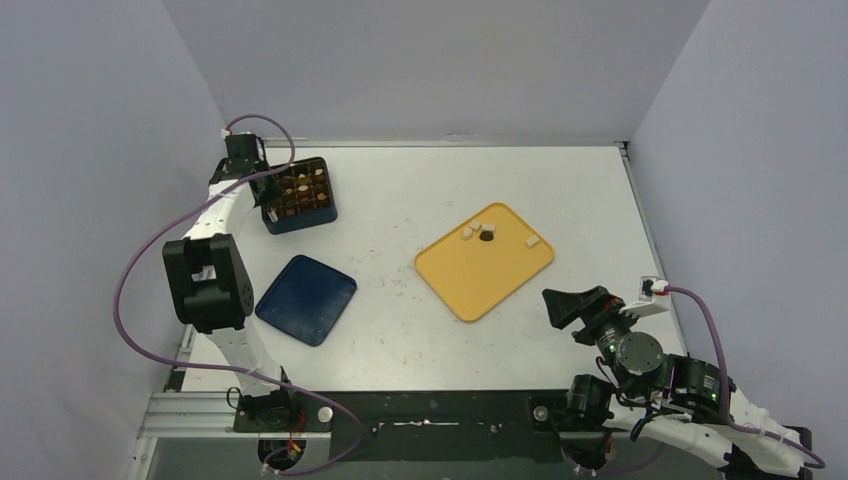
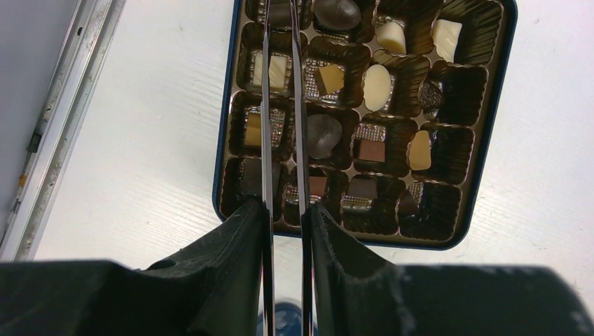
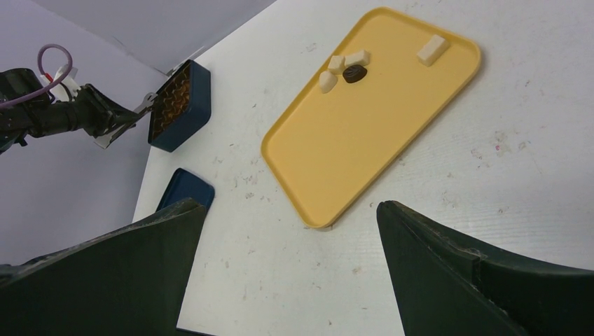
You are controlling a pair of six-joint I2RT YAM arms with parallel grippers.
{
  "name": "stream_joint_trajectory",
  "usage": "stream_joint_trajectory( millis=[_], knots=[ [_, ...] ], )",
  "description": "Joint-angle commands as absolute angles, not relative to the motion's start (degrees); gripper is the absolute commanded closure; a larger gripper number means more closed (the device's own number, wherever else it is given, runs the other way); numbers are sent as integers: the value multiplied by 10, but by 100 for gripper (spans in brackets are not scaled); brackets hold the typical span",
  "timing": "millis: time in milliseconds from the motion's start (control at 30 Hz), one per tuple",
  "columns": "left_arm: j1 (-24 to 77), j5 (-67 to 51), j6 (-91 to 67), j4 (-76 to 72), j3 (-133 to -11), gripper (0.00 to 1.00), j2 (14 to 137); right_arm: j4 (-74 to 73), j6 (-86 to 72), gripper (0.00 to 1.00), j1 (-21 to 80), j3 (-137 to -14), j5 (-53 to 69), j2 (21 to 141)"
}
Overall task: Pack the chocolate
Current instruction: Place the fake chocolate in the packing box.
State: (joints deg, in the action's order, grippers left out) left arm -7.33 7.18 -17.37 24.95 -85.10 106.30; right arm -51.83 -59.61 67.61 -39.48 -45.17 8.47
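Note:
Chocolate pieces (image 2: 377,87), dark, brown and cream, fill most cells of a brown insert in a dark blue box (image 1: 300,222) at the table's back left. My left gripper (image 2: 287,206) is shut on long metal tongs (image 2: 267,105), whose blades reach over the box's left column; I cannot tell whether the tips hold a piece. More chocolate lies on the yellow tray (image 1: 480,280): four cream pieces (image 3: 431,50) and one dark piece (image 3: 354,73). My right gripper (image 3: 291,206) stands open and empty near the tray's front corner.
The box's dark blue lid (image 1: 306,299) lies flat in front of the box, left of the tray. Grey walls close in the table on three sides. A metal rail (image 2: 49,133) runs along the table's left edge.

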Motion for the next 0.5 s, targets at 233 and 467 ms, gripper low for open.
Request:
stream_joint_trajectory(
  millis=[233,467],
  knots=[
    [-81,64,-163,224,-880,67,1058,-507,-594,0,686,-406,-461,82],
    [-78,61,-163,226,-879,65,1043,-507,-595,0,688,-407,-463,82]
  ],
)
